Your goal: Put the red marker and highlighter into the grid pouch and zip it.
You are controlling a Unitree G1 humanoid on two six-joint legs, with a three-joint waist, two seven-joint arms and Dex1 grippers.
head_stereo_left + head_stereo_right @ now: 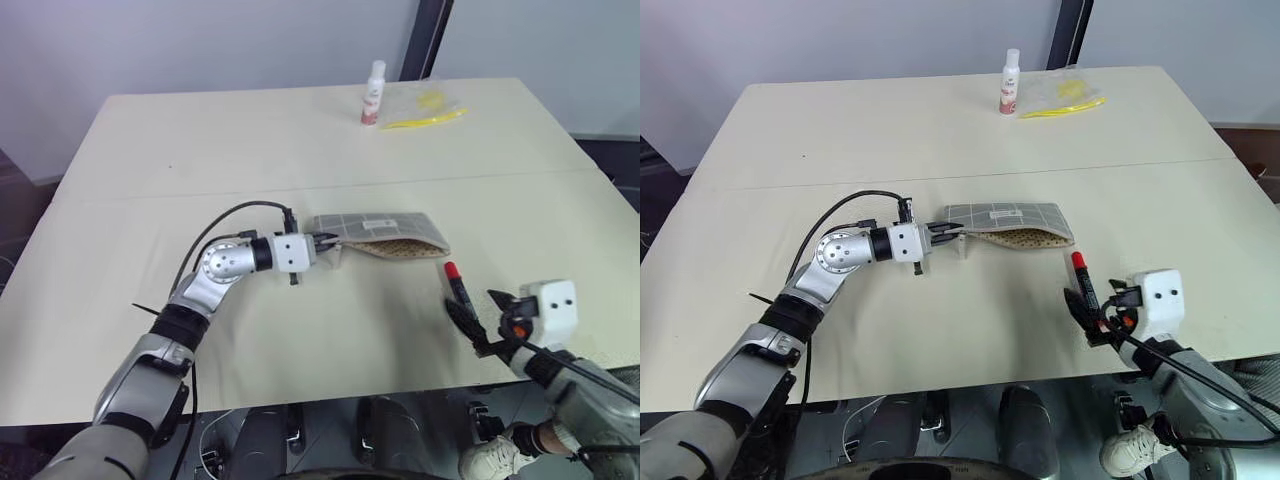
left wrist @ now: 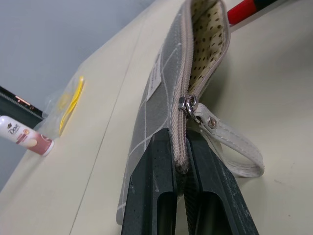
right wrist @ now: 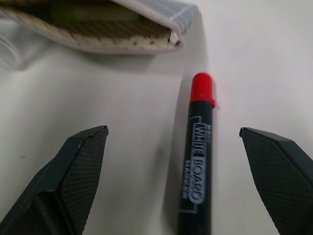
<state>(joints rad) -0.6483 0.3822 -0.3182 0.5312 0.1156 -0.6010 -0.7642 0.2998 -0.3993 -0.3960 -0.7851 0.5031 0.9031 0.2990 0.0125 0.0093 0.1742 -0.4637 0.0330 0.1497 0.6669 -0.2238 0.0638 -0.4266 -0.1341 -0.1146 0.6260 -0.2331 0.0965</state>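
Near the table's front edge, the wide-open right tool (image 3: 173, 147) straddles the red marker (image 3: 197, 156); left tool (image 2: 180, 169) pinches the grid pouch (image 1: 385, 232).

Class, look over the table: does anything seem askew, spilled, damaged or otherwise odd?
Nothing is spilled or damaged. The grid pouch gapes unzipped, its end pinched by the left gripper; the red marker lies loose between the right gripper's open fingers.

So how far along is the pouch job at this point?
Looks done: something yellow-green, probably the highlighter, lies inside the open grid pouch. In hand: the left hand is shut on the pouch's zipper end, holding it; the right hand is open around the red marker, which lies on the table. Left: grasp and insert the marker, then zip.
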